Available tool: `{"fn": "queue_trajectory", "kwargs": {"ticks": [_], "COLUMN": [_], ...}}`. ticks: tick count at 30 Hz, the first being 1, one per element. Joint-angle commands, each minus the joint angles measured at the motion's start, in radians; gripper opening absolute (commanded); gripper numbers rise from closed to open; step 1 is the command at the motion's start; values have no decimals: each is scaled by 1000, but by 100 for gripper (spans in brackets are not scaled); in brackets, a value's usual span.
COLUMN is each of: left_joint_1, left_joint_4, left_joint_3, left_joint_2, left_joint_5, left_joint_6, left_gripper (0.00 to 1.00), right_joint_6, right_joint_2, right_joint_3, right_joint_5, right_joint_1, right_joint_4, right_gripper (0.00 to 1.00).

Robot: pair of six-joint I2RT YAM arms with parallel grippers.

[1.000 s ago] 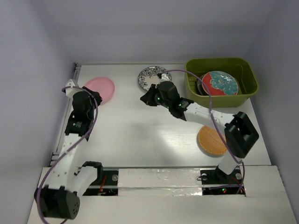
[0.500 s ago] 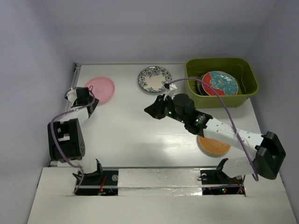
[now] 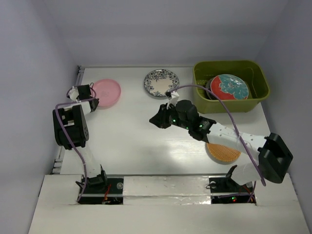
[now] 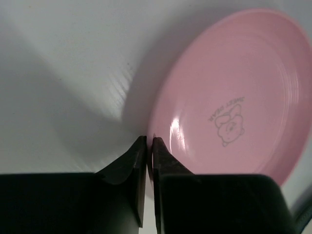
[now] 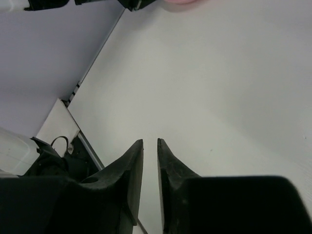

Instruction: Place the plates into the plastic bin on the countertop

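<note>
We saw the left gripper (image 3: 83,91) at the far left of the countertop (image 3: 131,141), at the near-left edge of the pink plate (image 3: 107,91). In the left wrist view its fingers (image 4: 168,161) were clenched with only a thin slit between them. The left gripper (image 4: 149,138) pinched the rim of the pink plate (image 4: 229,97), one finger over the plate and the other just outside it. A broad shadow lay on the countertop (image 4: 58,73) beside that edge. A small printed bear (image 4: 229,129) showed on the plate's face.

The right gripper (image 3: 158,120) hung over the middle of the countertop, pointing left, well apart from every plate. In the right wrist view its fingers (image 5: 131,165) stood close together with a narrow gap. The right gripper (image 5: 150,140) held nothing, with only bare countertop (image 5: 219,87) beyond it.

The green bin (image 3: 229,105) sat at the far right corner. The red plate with a teal flower (image 3: 229,87) lay inside it on top of a darker plate (image 3: 210,87), of which we saw only the edge. The blue-white patterned plate (image 3: 161,82) lay flat near the far edge, between the pink plate and the bin. The orange-brown plate (image 3: 222,153) lay near the right arm's base, partly covered by that arm.
</note>
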Motion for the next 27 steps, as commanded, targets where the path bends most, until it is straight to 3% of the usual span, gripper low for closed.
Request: {"fn": "queue_trajectory", "kwargs": {"ticks": [1, 4, 8, 14, 20, 27], "left_joint_1": [2, 12, 22, 12, -73, -224], "left_joint_4": [1, 13, 68, 124, 99, 88], "left_joint_3": [18, -10, -97, -257, -336, -413], "left_joint_2": [-8, -62, -238, -537, -728, -870], "left_joint_5": [11, 8, 49, 222, 365, 399], "left_joint_6": [16, 21, 1, -1, 53, 89], "left_gripper": [0, 0, 0, 0, 0, 0], "right_joint_6": [-17, -17, -22, -72, -95, -122], "right_joint_2": [16, 49, 70, 67, 33, 71], "right_joint_3": [36, 71, 127, 245, 305, 388], "right_joint_5": [-10, 7, 28, 110, 97, 100], "right_joint_1": [-4, -4, -4, -15, -145, -165], "right_joint_4": [38, 17, -9, -106, -185, -264], "right_gripper": [23, 30, 56, 81, 91, 95]}}
